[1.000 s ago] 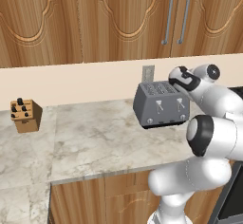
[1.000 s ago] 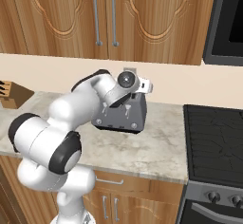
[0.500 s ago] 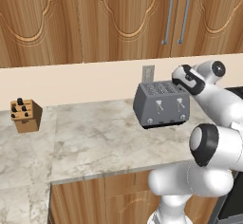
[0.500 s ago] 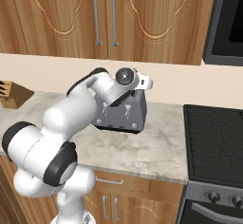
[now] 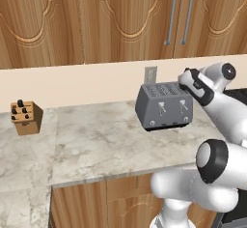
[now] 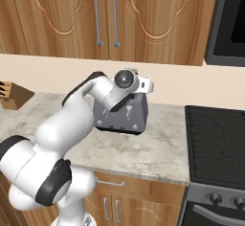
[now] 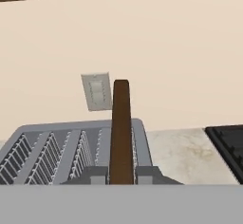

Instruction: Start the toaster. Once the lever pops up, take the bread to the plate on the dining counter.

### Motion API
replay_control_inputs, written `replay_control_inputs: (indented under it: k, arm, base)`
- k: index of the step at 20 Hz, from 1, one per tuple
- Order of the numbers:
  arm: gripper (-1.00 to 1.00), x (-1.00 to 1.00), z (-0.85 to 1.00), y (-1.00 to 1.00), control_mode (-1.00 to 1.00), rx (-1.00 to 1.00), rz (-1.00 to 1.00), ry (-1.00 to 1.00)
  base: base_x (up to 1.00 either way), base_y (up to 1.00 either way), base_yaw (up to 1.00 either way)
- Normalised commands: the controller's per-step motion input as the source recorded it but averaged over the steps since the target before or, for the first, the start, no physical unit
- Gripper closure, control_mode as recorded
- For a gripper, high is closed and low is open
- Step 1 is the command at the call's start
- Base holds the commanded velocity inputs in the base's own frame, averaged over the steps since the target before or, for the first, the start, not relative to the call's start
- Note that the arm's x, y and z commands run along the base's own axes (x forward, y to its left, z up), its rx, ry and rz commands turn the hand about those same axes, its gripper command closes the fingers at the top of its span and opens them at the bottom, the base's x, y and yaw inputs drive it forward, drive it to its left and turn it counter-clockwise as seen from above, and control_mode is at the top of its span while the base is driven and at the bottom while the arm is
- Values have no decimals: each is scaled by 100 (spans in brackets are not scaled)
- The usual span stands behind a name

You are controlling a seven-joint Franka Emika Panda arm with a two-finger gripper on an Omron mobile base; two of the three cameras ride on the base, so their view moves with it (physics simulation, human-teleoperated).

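i'm standing in a home kitchen. wooden wall cabinets point(image 5: 120, 19) with carved arches and metal bar handles hang above a cream backsplash. below runs a marbled stone worktop point(image 5: 96, 140) over wooden cabinet doors. a grey four-slot toaster point(image 5: 163, 107) sits on it by a wall outlet point(image 7: 97, 91), a knife block point(image 5: 25, 117) stands further along, and a black stove point(image 6: 215, 148) with a dark oven above it point(image 6: 229, 19) adjoins the counter.

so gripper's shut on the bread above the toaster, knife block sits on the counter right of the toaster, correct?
One thing is wrong: the knife block sits to the left of the toaster, as the left base view shows. The rest holds: in the hand view the gripper is shut on the bread above the slots.
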Motion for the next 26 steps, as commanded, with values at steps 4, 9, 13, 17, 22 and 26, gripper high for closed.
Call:
replay_control_inputs:
  k: [4,9,13,17,22,26]
  arm:
    - [100,-60,12,6,-100,0,-2,0]
    - [100,-73,20,26,-100,0,-6,8]
    - [100,-72,11,41,-100,-1,-6,12]
    - [100,-80,2,47,-100,0,0,2]
    - [100,-70,9,39,-100,0,0,8]
    - [100,-56,15,48,-100,0,0,13]
  base:
    - [0,0,0]
    - [0,0,0]
    - [0,0,0]
    - [0,0,0]
    - [0,0,0]
    - [0,0,0]
